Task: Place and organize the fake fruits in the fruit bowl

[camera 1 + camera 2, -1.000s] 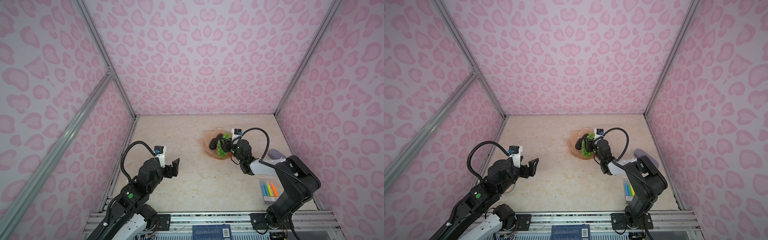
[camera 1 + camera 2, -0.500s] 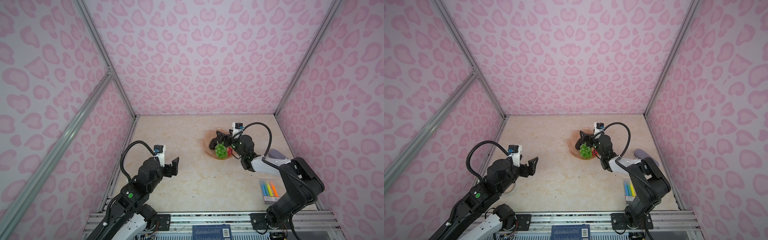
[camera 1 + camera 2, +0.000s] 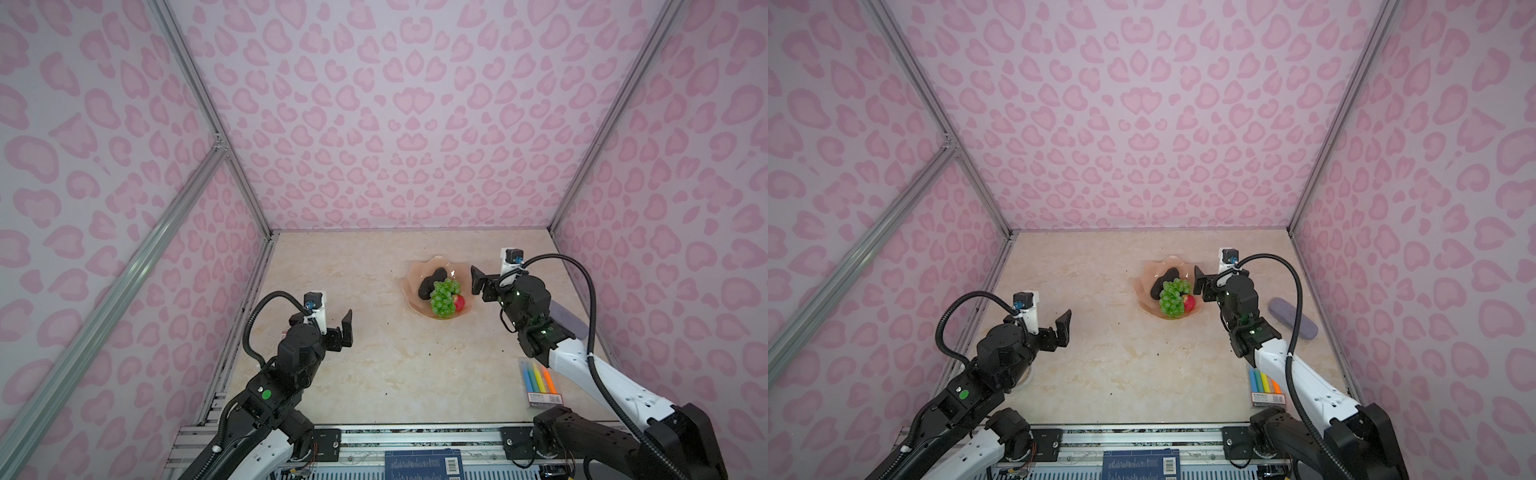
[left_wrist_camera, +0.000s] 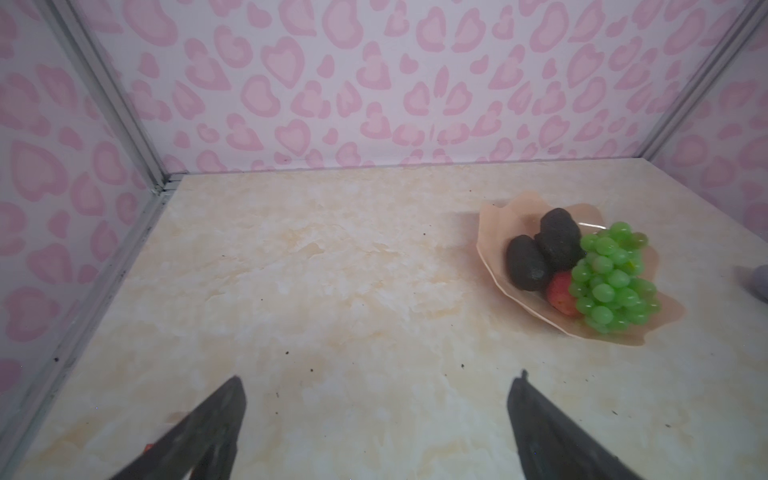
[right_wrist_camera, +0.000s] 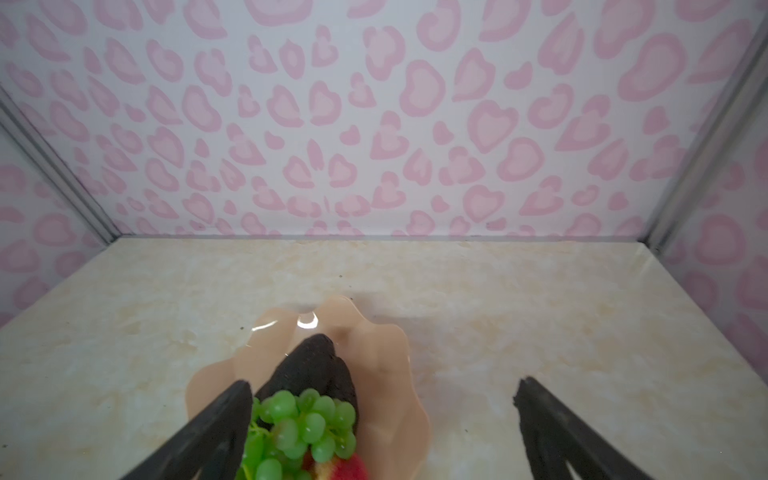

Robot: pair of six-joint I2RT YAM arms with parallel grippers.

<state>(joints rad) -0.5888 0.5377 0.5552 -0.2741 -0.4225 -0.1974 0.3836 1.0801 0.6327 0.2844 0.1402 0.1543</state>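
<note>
Both my pincers stand spread wide and carry nothing. My right pincer (image 5: 384,383) hangs just beside the fruit bowl (image 3: 455,266), a shallow glossy peach-pink dish with a wavy scalloped rim, on the bowl's side toward the grey-purple oblong case (image 3: 1293,318). In both top views one black finger (image 3: 1199,279) overlaps the bowl's rim; I cannot tell whether it touches. My left pincer (image 4: 377,380) is well apart from the bowl, on its opposite side, over the cream marbled tabletop (image 3: 374,374).

Every fake fruit I can see lies inside the bowl. The bunch of translucent green grapes (image 3: 444,297) is heaped in the half of the bowl nearer my base. Two dark, bumpy avocados (image 4: 559,237) lie touching each other behind the grapes, one toward the bowl's far rim, the other (image 4: 527,262) toward my left pincer. A red-and-yellow fruit (image 3: 1189,302) rests against the grapes on the side toward my right pincer. My left wrist view shows a plain red fruit (image 4: 561,293) wedged between the nearer avocado and the grapes; whether it is the same one I cannot tell.

The clear pack of coloured markers (image 3: 540,382) lies flat, well apart from the bowl, beyond the case toward my base.
</note>
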